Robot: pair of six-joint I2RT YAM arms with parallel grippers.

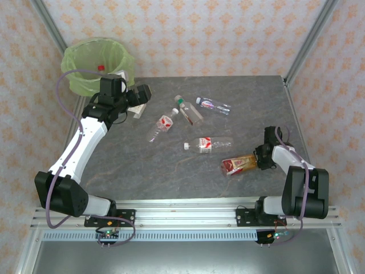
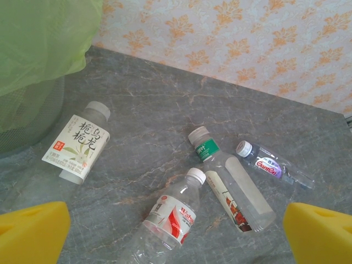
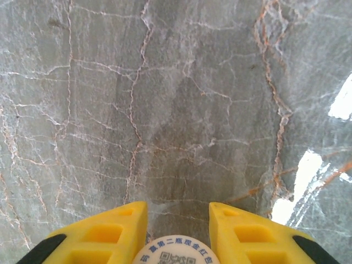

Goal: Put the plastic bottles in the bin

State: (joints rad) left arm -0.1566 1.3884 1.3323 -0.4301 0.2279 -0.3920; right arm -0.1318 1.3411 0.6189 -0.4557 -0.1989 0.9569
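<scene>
Grey marbled table (image 1: 171,185), with 6 plastic bottles spread over it. The bin (image 1: 85,85), round and lined with a light-green bag, stands at the table's far left corner, and a red cap (image 1: 101,68) shows inside it. The left gripper (image 1: 141,96) hangs just beside the bin, its jaws spread wide with nothing between them. The right gripper (image 3: 177,220), near the right front edge, is clamped on the brown-orange bottle (image 1: 239,165). Its yellow fingers (image 3: 104,236) pinch the bottle's round white printed end (image 3: 175,254); whether this bottle rests on the table cannot be told. The green-banded bottle (image 2: 231,190) lies at the far centre. The central clear bottle (image 1: 206,144), with a red-white label, lies alone between the 2 arms. The white-capped clear bottle (image 2: 170,217), also red-white labelled, lies just beside the green-banded one. The white-labelled bottle (image 2: 77,143) lies near the bin's foot, below the left gripper. The small purple-labelled bottle (image 2: 272,166) lies farthest right of the far group.
</scene>
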